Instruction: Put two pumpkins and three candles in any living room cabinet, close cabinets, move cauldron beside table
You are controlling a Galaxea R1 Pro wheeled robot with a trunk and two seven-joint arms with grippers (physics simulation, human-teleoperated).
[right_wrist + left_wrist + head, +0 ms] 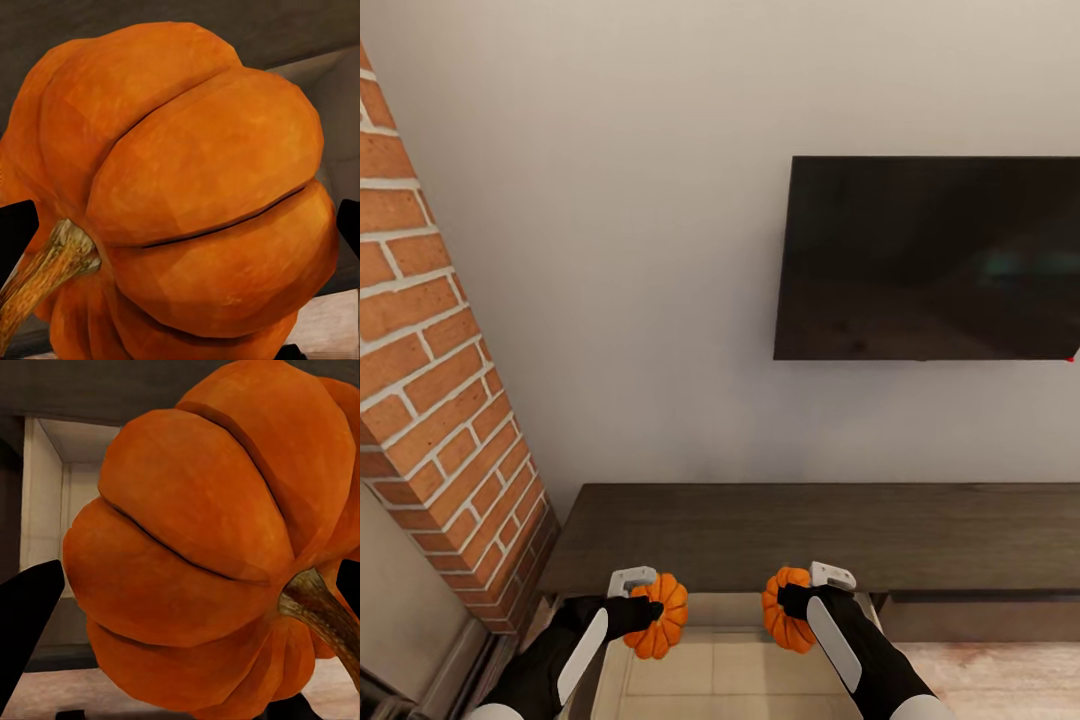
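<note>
In the head view I hold two orange ribbed pumpkins side by side above an open drawer (720,665) of the long dark brown cabinet (810,535). My left gripper (650,608) is shut on the left pumpkin (660,618). My right gripper (788,600) is shut on the right pumpkin (784,612). The drawer's pale beige inside lies just below both. Up close, the left pumpkin (217,555) shows its brown stem, with a black fingertip (26,615) beside it. The right pumpkin (187,202) also shows its stem, a dark fingertip (15,225) at its side.
A black television (930,258) hangs on the pale wall above the cabinet. A red brick column (430,380) stands at the left, close to the cabinet's end. Light wooden floor (1000,680) lies at the right of the drawer.
</note>
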